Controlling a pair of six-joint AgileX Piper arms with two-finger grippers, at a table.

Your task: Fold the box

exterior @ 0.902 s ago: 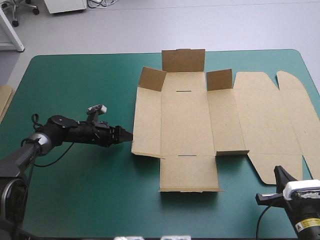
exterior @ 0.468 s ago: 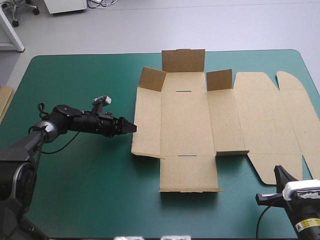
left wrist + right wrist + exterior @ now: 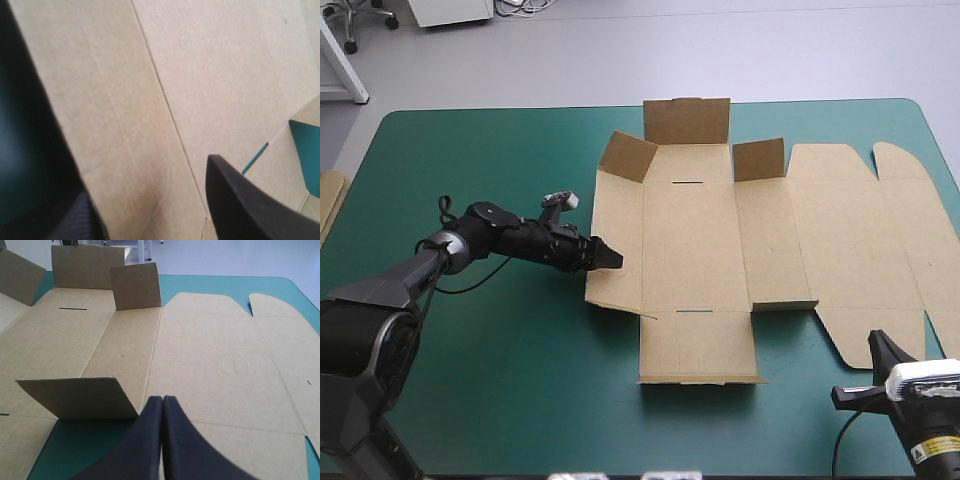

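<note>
Although four of its flaps (image 3: 687,120) are raised, the box (image 3: 695,240) is otherwise laid flat as a cut brown sheet on the teal-green counter (image 3: 490,380), from the middle to the right edge. Three of the flaps are raised along the far side. The fourth, toward the near side, is seen just ahead of the right hand (image 3: 162,400). That hand is held near the counter's near right corner, its black fingers pressed together into one point. The left hand (image 3: 610,258) is set at the box's left panel (image 3: 615,215). Its fingers (image 3: 240,200) are spread, and brown board is seen between and ahead of them. More board (image 3: 328,195) is seen at the counter's left edge.
</note>
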